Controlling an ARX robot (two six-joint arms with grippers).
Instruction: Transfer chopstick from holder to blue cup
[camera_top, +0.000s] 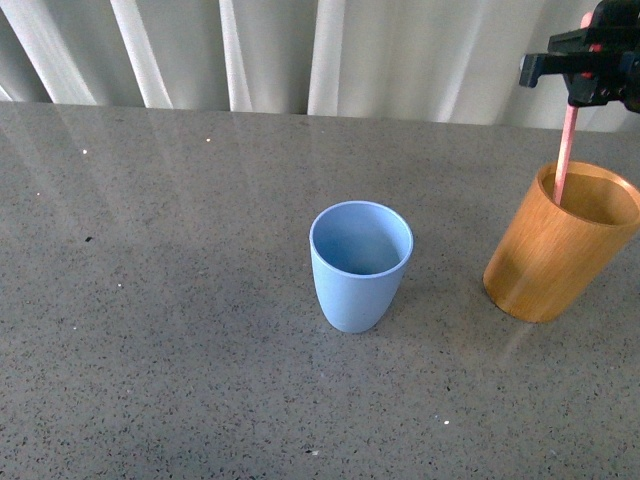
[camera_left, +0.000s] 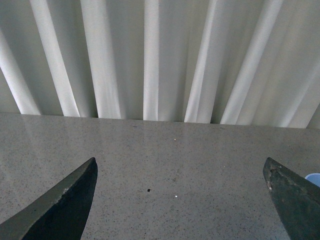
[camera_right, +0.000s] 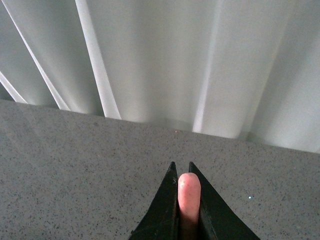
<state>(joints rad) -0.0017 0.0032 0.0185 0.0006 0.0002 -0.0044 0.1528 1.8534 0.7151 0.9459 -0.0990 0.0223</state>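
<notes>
Grey desk (camera_top: 150, 330), white curtain (camera_top: 270, 50) behind. We note the blue cup (camera_top: 360, 265) upright mid-desk, well apart from the wooden holder (camera_top: 555, 250) to its right. Right tool (camera_right: 182, 172), above the holder, pinches the pink chopstick (camera_top: 565, 155), whose lower end sits inside the holder. Left tool (camera_left: 180, 200) is spread wide, facing the curtain.

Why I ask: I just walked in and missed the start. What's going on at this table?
The right pincer is clamped on the upper part of a pink chopstick, whose lower end is inside the round wooden holder. The light blue plastic cup it is meant for stands empty on the grey speckled table, apart from the holder. The left pincer is open over the table and holds nothing.
</notes>
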